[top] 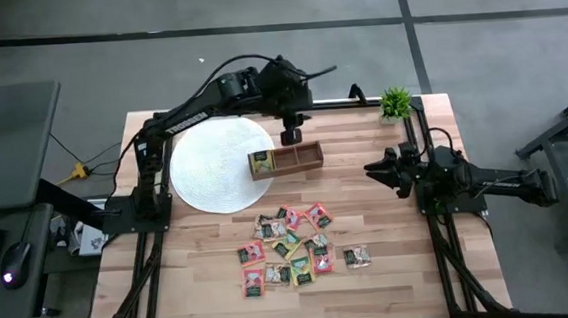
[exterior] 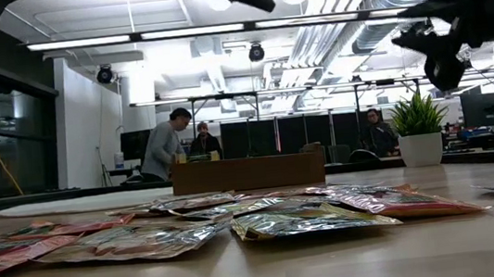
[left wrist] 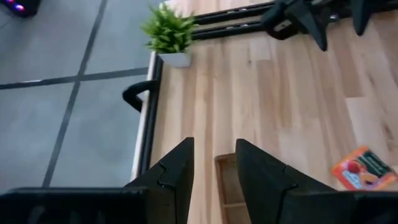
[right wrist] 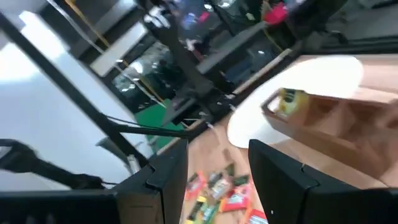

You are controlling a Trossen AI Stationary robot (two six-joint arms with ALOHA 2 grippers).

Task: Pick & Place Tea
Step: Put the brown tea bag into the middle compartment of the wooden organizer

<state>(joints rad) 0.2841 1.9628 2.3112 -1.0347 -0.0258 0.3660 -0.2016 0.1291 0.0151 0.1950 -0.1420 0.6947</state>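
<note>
Tea packets (top: pixel 290 249) lie loose in a scattered heap on the bare wood, on the near side of the tray and well below and clear of both grippers. One packet (top: pixel 357 258) sits apart from the heap, toward the right arm's side. None is gripped. One yellow packet (top: pixel 261 164) already stands in the end compartment of the wooden tray (top: pixel 299 158), the end that rests on the white round mat (top: pixel 221 166); the other two compartments look empty. Judgement: sorting has barely begun.

Left gripper (top: pixel 291 134) hangs above the tray's far edge, over the middle compartment. In its wrist view the fingers (left wrist: pixel 176 172) stand parted with only table and tray edge between them, so it is released and carrying nothing. Probably just past a drop.

Right gripper (top: pixel 376 167) moves, raised, beside the tray's free end, fingers (right wrist: pixel 166 171) spread, empty, aimed across toward the tray and mat.

Room: the heap has open wood on all sides, so a straight descent looks free. Packets overlap, so a flat pick may drag a neighbour. The small potted plant (top: pixel 395 102) stands at the far corner, well off any path. Table rails run just behind the tray.
</note>
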